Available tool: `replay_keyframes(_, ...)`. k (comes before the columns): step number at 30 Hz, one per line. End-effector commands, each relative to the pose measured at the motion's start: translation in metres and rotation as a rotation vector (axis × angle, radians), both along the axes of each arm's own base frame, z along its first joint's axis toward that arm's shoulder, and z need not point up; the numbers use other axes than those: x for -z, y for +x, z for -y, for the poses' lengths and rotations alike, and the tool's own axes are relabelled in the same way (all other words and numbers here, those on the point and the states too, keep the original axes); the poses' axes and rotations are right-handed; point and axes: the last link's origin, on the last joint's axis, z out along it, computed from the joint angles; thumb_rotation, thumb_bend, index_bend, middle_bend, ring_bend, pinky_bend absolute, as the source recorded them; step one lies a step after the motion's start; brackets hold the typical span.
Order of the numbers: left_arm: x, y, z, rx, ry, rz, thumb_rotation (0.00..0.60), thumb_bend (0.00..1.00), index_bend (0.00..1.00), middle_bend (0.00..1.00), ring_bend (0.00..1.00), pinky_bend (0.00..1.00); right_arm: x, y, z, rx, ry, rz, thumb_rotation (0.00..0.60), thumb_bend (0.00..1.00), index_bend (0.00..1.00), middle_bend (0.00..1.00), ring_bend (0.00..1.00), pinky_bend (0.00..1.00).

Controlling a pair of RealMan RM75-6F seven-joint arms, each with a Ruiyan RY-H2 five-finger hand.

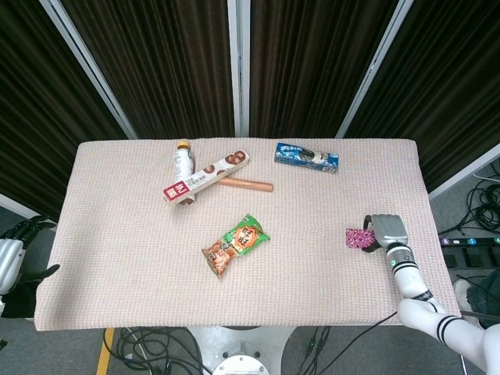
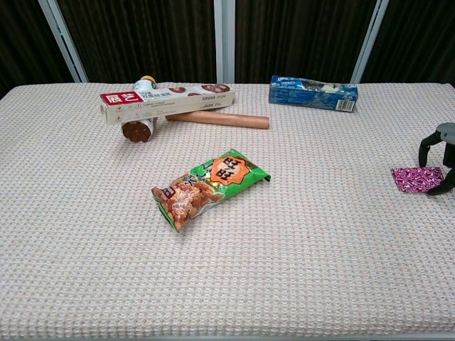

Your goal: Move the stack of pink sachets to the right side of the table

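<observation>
Pink sachets [image 1: 359, 237] lie at the right side of the tabletop [image 1: 117, 234].
The right robot hand [image 1: 388, 232] arches over them, fingers spread; whether it grips them is unclear. The left robot hand [image 1: 9, 258] hangs beside the left edge, holding nothing.

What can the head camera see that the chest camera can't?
Only the head view shows the left hand off the table's left edge, the right arm, and cables on the floor. Only the chest view shows the right hand's dark fingers arched over the pink sachets from the side. Both show the right hand, the sachets, the green snack bag, the blue box and the bottle.
</observation>
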Motion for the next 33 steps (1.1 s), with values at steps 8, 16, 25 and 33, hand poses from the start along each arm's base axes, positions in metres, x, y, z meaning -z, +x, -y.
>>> replay_keyframes(8, -0.003, 0.001, 0.000, 0.006, 0.010, 0.001, 0.600, 0.00, 0.31, 0.29, 0.23, 0.34, -0.002, 0.002, 0.001, -0.004, -0.001, 0.007, 0.549, 0.00, 0.33, 1.00, 1.00, 1.00)
replay_keyframes(16, -0.004, 0.003, 0.000, 0.015, 0.013, 0.002, 0.600, 0.00, 0.31, 0.29, 0.23, 0.35, -0.006, 0.008, -0.001, -0.022, -0.012, 0.021, 0.536, 0.00, 0.33, 1.00, 1.00, 1.00)
replay_keyframes(25, -0.006, 0.004, 0.003, 0.016, 0.020, 0.004, 0.600, 0.00, 0.31, 0.29, 0.23, 0.34, -0.002, 0.009, -0.008, -0.028, -0.014, 0.025, 0.511, 0.00, 0.29, 1.00, 1.00, 1.00)
replay_keyframes(33, -0.009, 0.007, 0.003, 0.024, 0.028, 0.002, 0.600, 0.00, 0.31, 0.29, 0.23, 0.34, -0.032, 0.041, -0.004, -0.133, -0.187, 0.240, 0.358, 0.00, 0.33, 1.00, 1.00, 0.99)
